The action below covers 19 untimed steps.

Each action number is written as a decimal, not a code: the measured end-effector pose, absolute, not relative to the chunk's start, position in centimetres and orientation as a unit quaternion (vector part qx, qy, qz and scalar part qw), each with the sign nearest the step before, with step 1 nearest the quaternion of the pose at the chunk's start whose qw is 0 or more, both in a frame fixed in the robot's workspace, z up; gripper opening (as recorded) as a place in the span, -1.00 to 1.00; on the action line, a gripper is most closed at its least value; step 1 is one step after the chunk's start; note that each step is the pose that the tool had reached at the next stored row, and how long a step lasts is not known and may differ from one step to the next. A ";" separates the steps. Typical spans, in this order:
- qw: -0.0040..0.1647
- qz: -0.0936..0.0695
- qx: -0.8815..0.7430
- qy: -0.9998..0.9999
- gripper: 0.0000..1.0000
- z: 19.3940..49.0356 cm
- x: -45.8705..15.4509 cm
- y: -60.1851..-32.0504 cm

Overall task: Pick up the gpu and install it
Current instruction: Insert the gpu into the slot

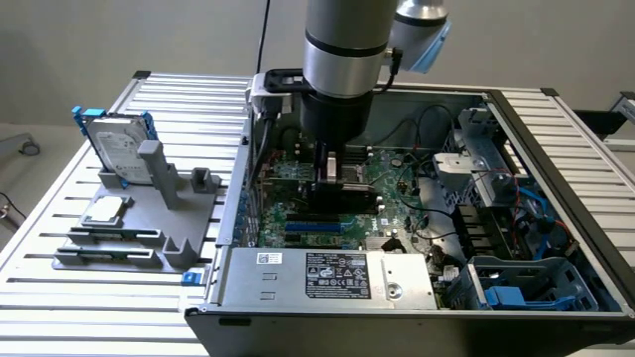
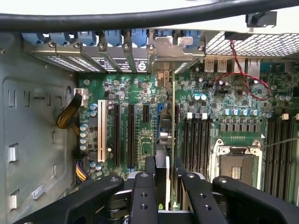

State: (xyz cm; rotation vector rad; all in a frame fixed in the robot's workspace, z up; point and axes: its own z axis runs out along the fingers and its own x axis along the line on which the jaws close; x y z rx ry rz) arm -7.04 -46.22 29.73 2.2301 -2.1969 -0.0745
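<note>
Black claw [image 1: 335,172] [image 2: 164,164]: it hangs from the silver arm [image 1: 344,44] inside the open computer case [image 1: 570,216], clenched on the graphics card [image 1: 343,199] [image 2: 173,107].
Fingers [image 2: 144,196]: they stand on both sides of the card's upper edge and press on it.
Graphics card: it stands upright on its long edge over the green main board [image 1: 402,190] [image 2: 140,93]. In the exterior view its black face is just under the claw. In the wrist view it is seen edge-on, as a thin line running away from the fingers.
Place of the card: it is between the long black slots [image 2: 117,135] and the row of memory slots [image 2: 196,140]. If it sits fully down in a slot, I cannot tell.
Silver bracket [image 2: 175,49]: it is at the far end of the card, at the rear wall of the case, in line with the other slot covers and their blue clips [image 2: 112,37].
White slot [image 2: 101,130]: beside the black slots, on the side away from the card.
Processor socket [image 2: 238,163]: open, past the memory slots.
Red wire [image 2: 243,70]: it loops over the board near the rear wall.
Power supply [image 1: 328,279]: a silver box with labels at the near edge of the case.
Grey stand [image 1: 129,249]: on the slatted table [image 1: 50,297], at the exterior view's left of the case.
Hard drive [image 1: 119,149]: upright in a blue frame at the back of the stand.
Square chip [image 1: 107,210]: lying flat on the stand, near the hard drive.
</note>
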 end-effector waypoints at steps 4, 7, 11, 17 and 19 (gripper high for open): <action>0.005 -0.024 0.712 -0.701 -0.48 29.0 -7.3 -46.2; 0.005 -0.024 0.713 -0.701 -0.48 28.6 -7.4 -46.3; 0.005 -0.024 0.713 -0.701 -0.48 28.3 -7.6 -46.3; 0.005 -0.024 0.714 -0.700 -0.48 27.9 -7.7 -46.4; 0.005 -0.024 0.714 -0.700 -0.48 27.7 -7.7 -46.4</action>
